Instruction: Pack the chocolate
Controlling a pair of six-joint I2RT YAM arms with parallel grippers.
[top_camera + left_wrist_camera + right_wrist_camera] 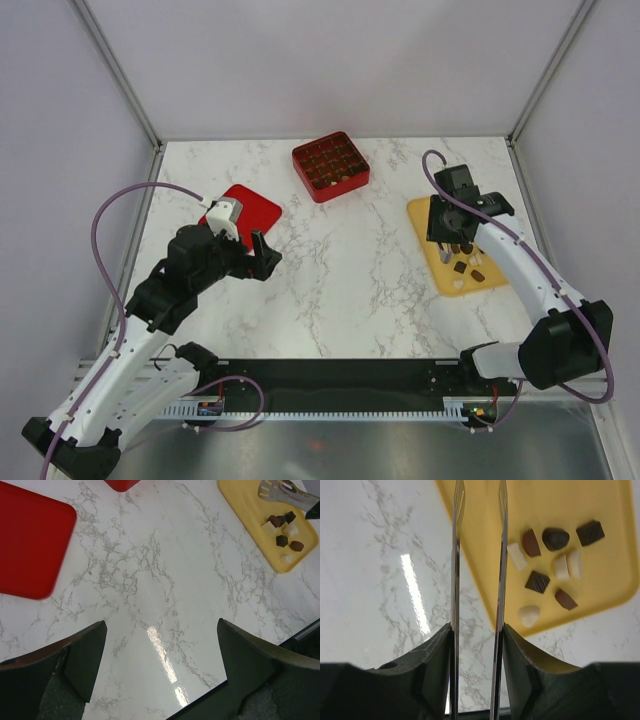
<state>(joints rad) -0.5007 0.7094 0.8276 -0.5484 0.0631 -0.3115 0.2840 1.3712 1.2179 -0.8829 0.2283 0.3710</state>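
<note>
Your right gripper is clenched on a pair of metal tongs, and the two blades run forward from between the fingers, slightly apart. The chocolate lies in a loose cluster on the yellow tray, just right of the blades and apart from them. Your left gripper stands released, fingers spread wide above the marble table.
</note>
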